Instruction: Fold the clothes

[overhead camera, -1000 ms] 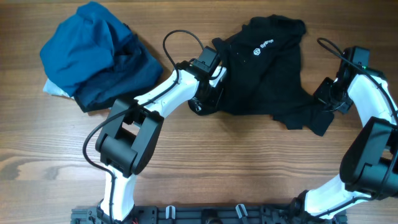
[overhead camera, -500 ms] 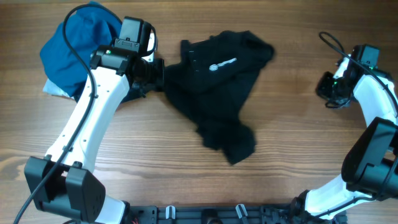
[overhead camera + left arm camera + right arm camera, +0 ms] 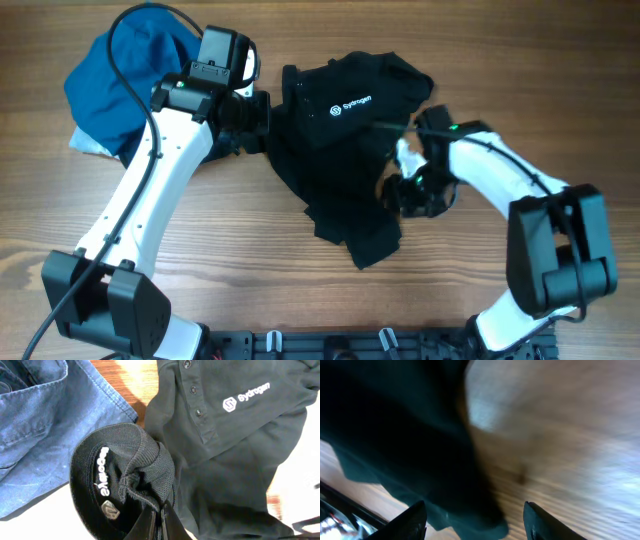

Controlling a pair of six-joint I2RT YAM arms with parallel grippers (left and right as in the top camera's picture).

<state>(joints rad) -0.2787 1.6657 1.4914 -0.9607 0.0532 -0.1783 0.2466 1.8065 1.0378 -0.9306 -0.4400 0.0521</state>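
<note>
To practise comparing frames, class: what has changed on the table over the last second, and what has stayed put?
The left gripper, shut on the black shirt at its left side, dragged it left towards the blue bundle. The right gripper let go of the shirt's right edge, opened, and swung in over its lower right side. The blue bundle stayed where it was.

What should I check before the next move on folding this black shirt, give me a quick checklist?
1. Left end effector gripping black shirt: ok, shut on fabric at its left side.
2. Right end effector gripping: not ok, jaws open over the fabric.
3. Shirt flat: not ok, bunched; logo faces up.
4. Shirt apart from blue bundle: cannot tell; held left side sits right beside it.
5. Right wrist view sharp: not ok, blurred.
</note>
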